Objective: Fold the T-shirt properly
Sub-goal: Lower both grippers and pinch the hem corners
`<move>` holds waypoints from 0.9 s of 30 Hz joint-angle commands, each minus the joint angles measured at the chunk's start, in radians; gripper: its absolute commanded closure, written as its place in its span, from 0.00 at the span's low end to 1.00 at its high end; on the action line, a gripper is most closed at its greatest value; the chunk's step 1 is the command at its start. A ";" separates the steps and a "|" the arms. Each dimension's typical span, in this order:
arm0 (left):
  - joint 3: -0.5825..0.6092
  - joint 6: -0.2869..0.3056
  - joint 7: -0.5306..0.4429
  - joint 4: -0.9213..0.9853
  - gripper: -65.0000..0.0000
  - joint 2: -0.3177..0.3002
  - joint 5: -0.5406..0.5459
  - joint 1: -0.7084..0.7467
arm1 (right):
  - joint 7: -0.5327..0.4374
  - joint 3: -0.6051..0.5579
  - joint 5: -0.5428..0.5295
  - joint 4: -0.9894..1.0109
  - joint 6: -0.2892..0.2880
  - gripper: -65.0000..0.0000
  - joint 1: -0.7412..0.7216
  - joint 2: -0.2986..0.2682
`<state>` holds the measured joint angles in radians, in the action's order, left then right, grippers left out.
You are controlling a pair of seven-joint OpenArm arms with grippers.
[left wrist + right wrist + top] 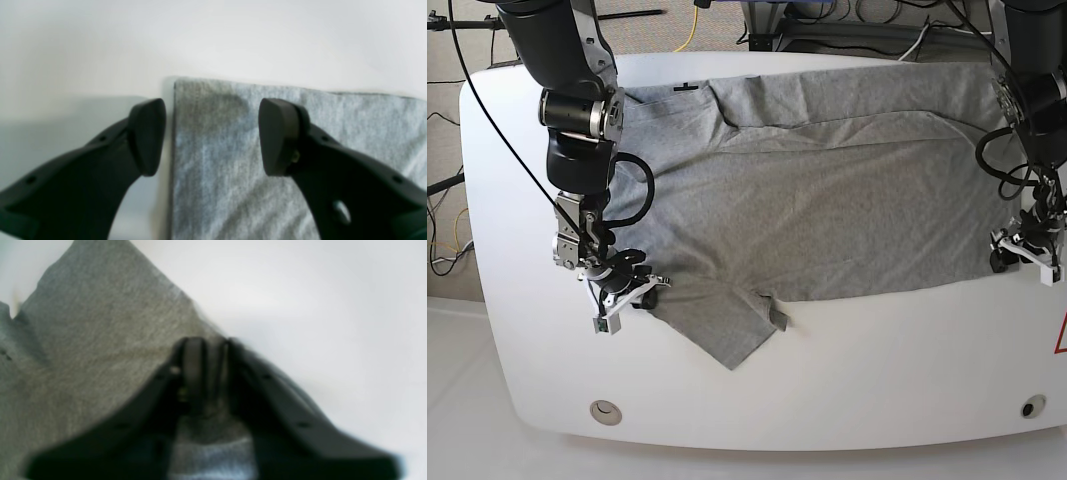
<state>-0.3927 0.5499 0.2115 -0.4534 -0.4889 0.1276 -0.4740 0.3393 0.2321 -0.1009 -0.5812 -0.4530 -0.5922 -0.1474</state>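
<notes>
- The right arm [577,120] reaches down over the sleeve side of the T-shirt [827,200], its wrist bent toward the near edge of the cloth.
- The right gripper [208,350] has its fingers nearly shut, closing over the T-shirt's edge, with no fold clamped between the pads yet.
- The left arm [1032,110] hangs down at the opposite end of the T-shirt, the hem side, wrist pointing at the table.
- The left gripper [211,136] stands wide apart, one finger [148,136] just off the T-shirt's corner edge, the other finger [277,136] over the cloth, gripping nothing.
</notes>
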 commanded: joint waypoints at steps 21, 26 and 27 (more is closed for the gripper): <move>0.002 0.027 0.021 -0.016 0.35 -0.008 -0.001 -0.008 | 0.019 0.000 0.008 -0.010 -0.001 1.00 -0.023 -0.009; 0.000 0.043 0.024 -0.017 0.36 -0.008 -0.002 -0.007 | 0.020 0.000 0.009 -0.010 -0.002 1.00 -0.023 -0.010; 0.001 0.044 0.024 -0.017 0.36 -0.007 -0.003 -0.007 | 0.019 -0.001 0.008 -0.010 -0.002 1.00 -0.022 -0.010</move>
<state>-0.3920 0.5846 0.2123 -0.4599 -0.4835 0.1310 -0.4656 0.3447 0.2329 -0.1028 -0.5812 -0.4530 -0.5938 -0.1497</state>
